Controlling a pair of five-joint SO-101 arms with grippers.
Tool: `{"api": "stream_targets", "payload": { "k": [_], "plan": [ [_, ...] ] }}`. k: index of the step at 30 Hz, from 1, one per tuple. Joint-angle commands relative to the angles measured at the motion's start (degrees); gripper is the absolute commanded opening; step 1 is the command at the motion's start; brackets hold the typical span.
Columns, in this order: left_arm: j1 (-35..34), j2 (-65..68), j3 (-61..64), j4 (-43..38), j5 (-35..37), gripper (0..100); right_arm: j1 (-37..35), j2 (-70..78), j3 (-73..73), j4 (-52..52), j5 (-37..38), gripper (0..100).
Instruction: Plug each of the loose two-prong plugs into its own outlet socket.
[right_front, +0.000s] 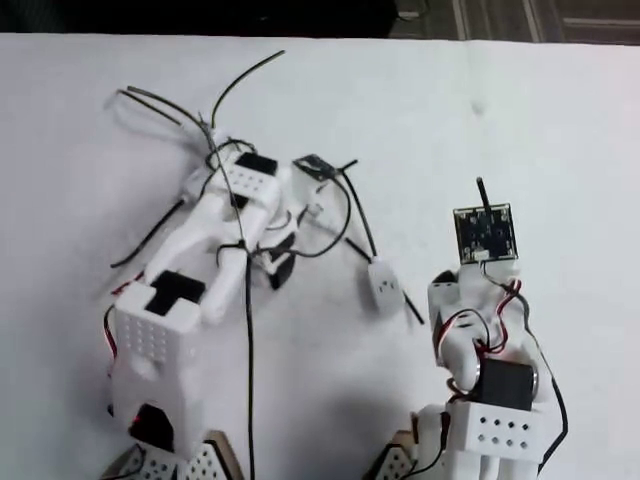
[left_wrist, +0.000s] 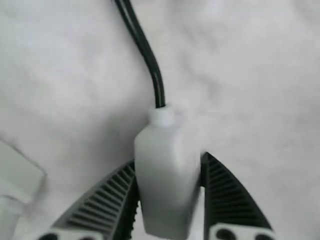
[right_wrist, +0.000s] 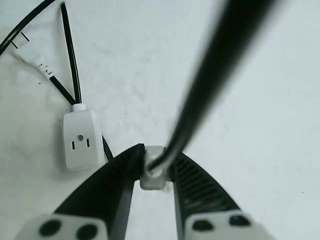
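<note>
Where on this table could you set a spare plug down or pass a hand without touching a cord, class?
Free: the far right corner of the table, beyond the right arm; the left edge strip beside the left arm; the near patch between both bases. Crowded: the cords and outlet socket mid-table.

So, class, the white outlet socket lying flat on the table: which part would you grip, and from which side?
Probably best to grip the outlet socket by its two long side walls, coming straight down from above. It lies flat on the table, slotted face up, so those walls are flat and parallel. Stay off the end where the black cord leaves.
</note>
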Motion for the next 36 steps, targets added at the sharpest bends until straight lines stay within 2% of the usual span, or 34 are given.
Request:
{"api": "stream_targets", "payload": {
  "k": [1,5,8,12,15,19,27,29,36],
  "plan": [
    [-0.66,-0.40,-2.46,-0.09,0.00,15,0.04,-0.66,-0.44,-0.13,0.44,1.8],
    [-0.57,-3.21,-1.05,0.35,-0.26,10,0.04,-0.66,-0.44,-0.13,0.44,1.8],
    [0.84,-8.84,3.52,-0.09,-0.35,10,0.04,-0.66,-0.44,-0.13,0.44,1.8],
    [3.38,-18.51,11.96,-0.53,0.35,20,0.04,-0.66,-0.44,-0.13,0.44,1.8],
    [2.33,-24.75,15.56,-0.62,2.02,27,0.04,-0.66,-0.44,-0.13,0.44,1.8],
    [-0.92,-29.05,15.74,-0.53,0.79,28,0.04,-0.66,-0.44,-0.13,0.44,1.8],
    [-4.79,-28.97,16.35,-2.46,-2.29,29,0.04,-0.66,-0.44,-0.13,0.44,1.8],
    [-4.35,-28.88,17.14,-3.16,-2.29,29,0.04,-0.66,-0.44,-0.13,0.44,1.8],
    [4.09,-29.05,20.92,-5.54,-1.76,29,0.04,-0.66,-0.35,-0.13,0.44,1.8]
  ]
}}
